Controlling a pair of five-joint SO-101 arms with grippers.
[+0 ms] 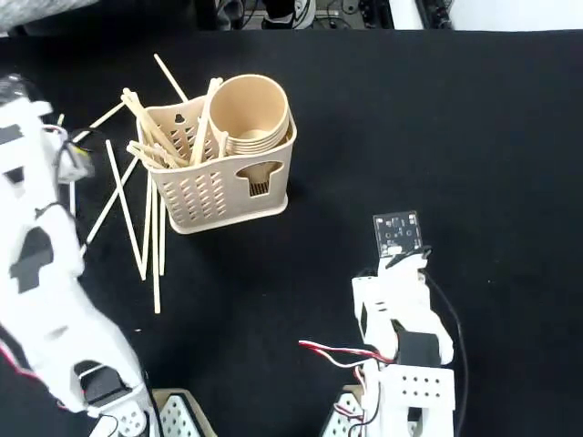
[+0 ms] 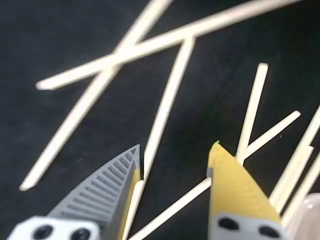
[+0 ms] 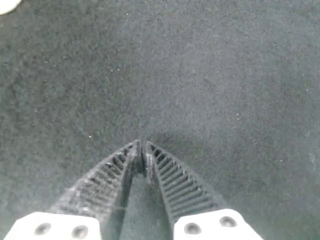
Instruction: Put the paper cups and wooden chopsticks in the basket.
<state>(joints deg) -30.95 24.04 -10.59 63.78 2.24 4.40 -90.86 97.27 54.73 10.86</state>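
A beige slotted basket (image 1: 219, 196) stands left of centre in the high view. Stacked paper cups (image 1: 250, 114) sit inside it, beside several wooden chopsticks (image 1: 150, 132) leaning out of its top. More loose chopsticks (image 1: 150, 232) lie on the black cloth to the basket's left. My left arm (image 1: 41, 273) stands at the left edge, beside that loose pile. My left gripper (image 2: 176, 148) is open just above the cloth, with a chopstick (image 2: 167, 102) running between its fingers and others crossing nearby. My right gripper (image 3: 141, 146) is shut, empty, pointing at bare cloth.
My right arm (image 1: 401, 328) is folded at the front right, well away from the basket. Black cloth (image 1: 455, 137) covers the table, with open room to the basket's right and in front. Clutter lines the far edge.
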